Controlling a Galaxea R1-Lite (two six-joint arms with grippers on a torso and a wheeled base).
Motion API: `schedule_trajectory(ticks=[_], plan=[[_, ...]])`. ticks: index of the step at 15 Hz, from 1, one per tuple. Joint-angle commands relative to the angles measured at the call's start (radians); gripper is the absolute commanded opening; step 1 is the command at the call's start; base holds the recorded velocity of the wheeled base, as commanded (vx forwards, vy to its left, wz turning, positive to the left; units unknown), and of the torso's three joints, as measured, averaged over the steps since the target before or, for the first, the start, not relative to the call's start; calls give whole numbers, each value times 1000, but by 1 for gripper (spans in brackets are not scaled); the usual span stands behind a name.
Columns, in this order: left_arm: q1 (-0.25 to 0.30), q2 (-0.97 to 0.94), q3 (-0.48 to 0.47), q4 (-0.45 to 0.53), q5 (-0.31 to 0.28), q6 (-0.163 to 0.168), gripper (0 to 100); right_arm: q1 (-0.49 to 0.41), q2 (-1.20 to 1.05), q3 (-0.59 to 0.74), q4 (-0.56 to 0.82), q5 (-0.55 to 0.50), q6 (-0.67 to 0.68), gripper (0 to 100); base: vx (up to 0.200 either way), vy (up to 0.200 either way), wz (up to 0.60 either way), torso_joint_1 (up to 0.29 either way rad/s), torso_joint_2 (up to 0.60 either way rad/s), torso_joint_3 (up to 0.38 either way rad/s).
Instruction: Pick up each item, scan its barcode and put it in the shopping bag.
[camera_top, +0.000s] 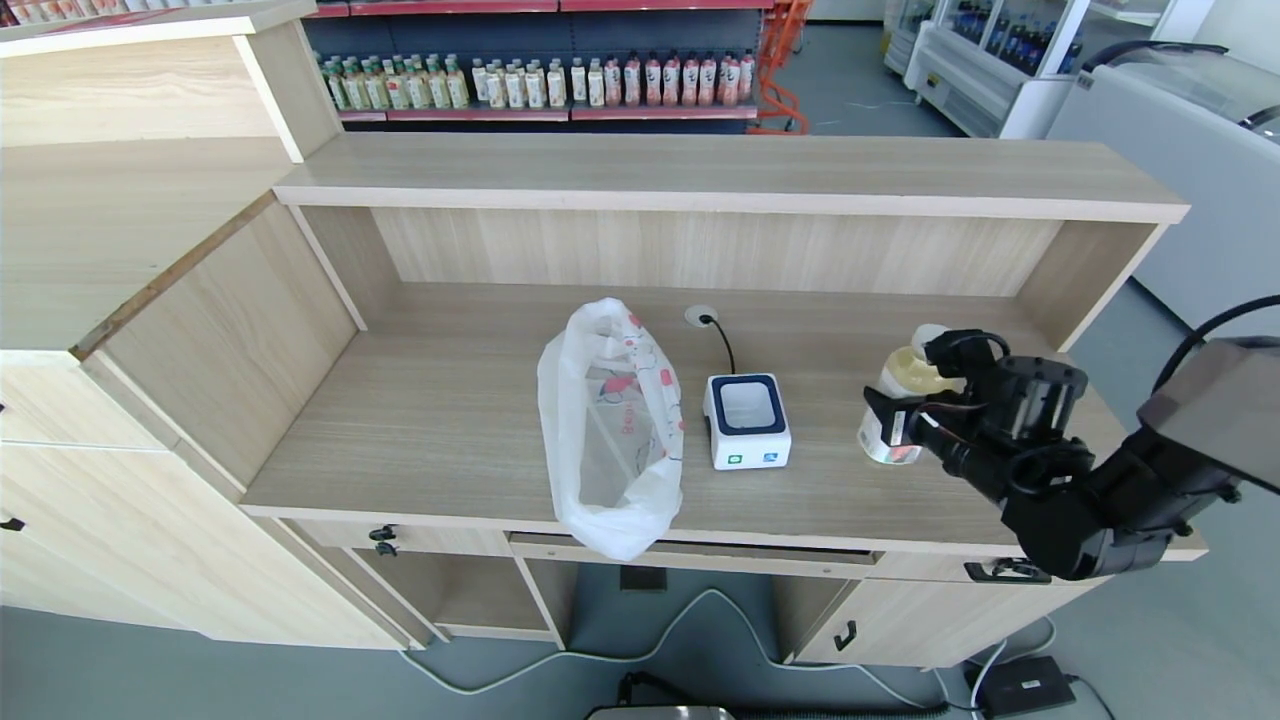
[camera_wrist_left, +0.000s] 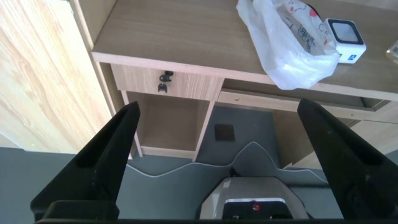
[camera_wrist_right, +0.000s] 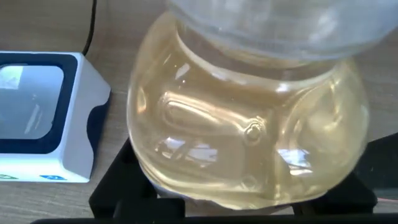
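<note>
In the head view, the right pincer (camera_top: 915, 392) is holding a drink bottle (camera_top: 908, 378). One dark finger is crossing the bottle's label and the other is sitting behind its shoulder. The bottle is holding pale yellow liquid under a white cap, and it is standing upright near the right end of the desk (camera_top: 450, 420). I cannot tell whether its base is resting on the wood or lifted just clear. To the left of this pincer, near it but apart, a white barcode scanner (camera_top: 747, 420) is lying with its window facing up. A black cable (camera_top: 722, 345) is running from the scanner to a port in the desk top. Beyond the scanner, farther from the pincer, the shopping bag (camera_top: 610, 430) is standing open, with its bottom sagging over the front edge.

In the left wrist view, the left pincer (camera_wrist_left: 217, 162) is hanging below desk level over the grey floor, spread wide and gripping nothing. Well ahead of it and higher, the shopping bag (camera_wrist_left: 289, 43) is drooping over the desk (camera_wrist_left: 186, 37) edge, with the barcode scanner (camera_wrist_left: 346, 32) just past it. A key (camera_wrist_left: 165, 82) is hanging in a drawer lock under the desk top.

In the right wrist view, the drink bottle (camera_wrist_right: 249, 130) is sitting right between the black fingers (camera_wrist_right: 124, 193) of the right pincer (camera_wrist_right: 242, 205), which are hugging its lower part on both sides. The barcode scanner (camera_wrist_right: 37, 118) is lying just beside the pincer, and the cable (camera_wrist_right: 93, 25) is running off behind it.
</note>
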Motion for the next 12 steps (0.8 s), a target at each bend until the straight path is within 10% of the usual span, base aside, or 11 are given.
schedule_trajectory(ticks=[1, 12], plan=[[0, 0, 0, 0, 0, 0, 100, -104, -259, 83, 155, 123, 55, 0, 0, 0, 0, 0, 0, 0], [0, 0, 0, 0, 0, 0, 100, -152, -1105, 143, 872, 1048, 393, 0, 0, 0, 0, 0, 0, 0]])
